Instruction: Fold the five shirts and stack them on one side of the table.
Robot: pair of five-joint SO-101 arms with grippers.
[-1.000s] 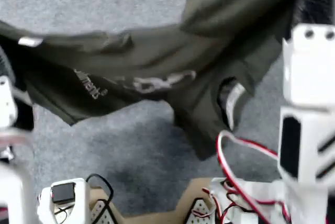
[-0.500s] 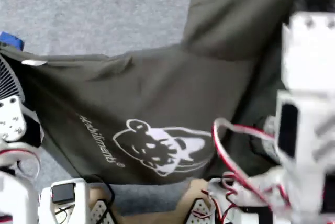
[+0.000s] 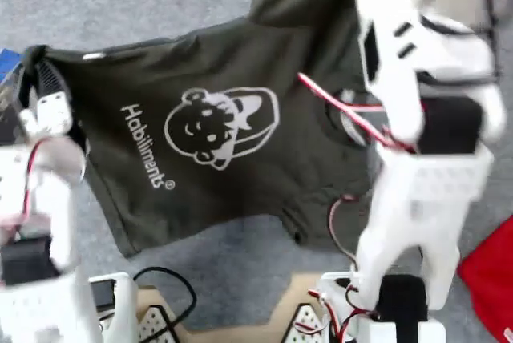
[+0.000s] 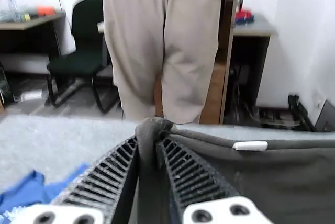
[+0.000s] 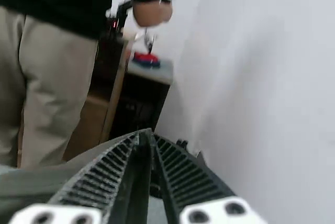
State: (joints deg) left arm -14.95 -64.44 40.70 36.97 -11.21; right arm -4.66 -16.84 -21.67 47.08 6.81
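Left fingers (image 4: 112, 169) and right fingers (image 5: 180, 174) each pinch an edge of the olive shirt (image 3: 240, 175), held spread over the desk (image 3: 120, 6) toward its far edge. Likely soft and limp; shoulders or hem corners offer surest hold.

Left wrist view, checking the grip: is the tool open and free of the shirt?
No, the left tool is shut on a bunched edge of the dark shirt.

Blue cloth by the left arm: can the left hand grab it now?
Probably not yet: the left hand is shut on the olive shirt. The blue cloth lies close by, uncovered.
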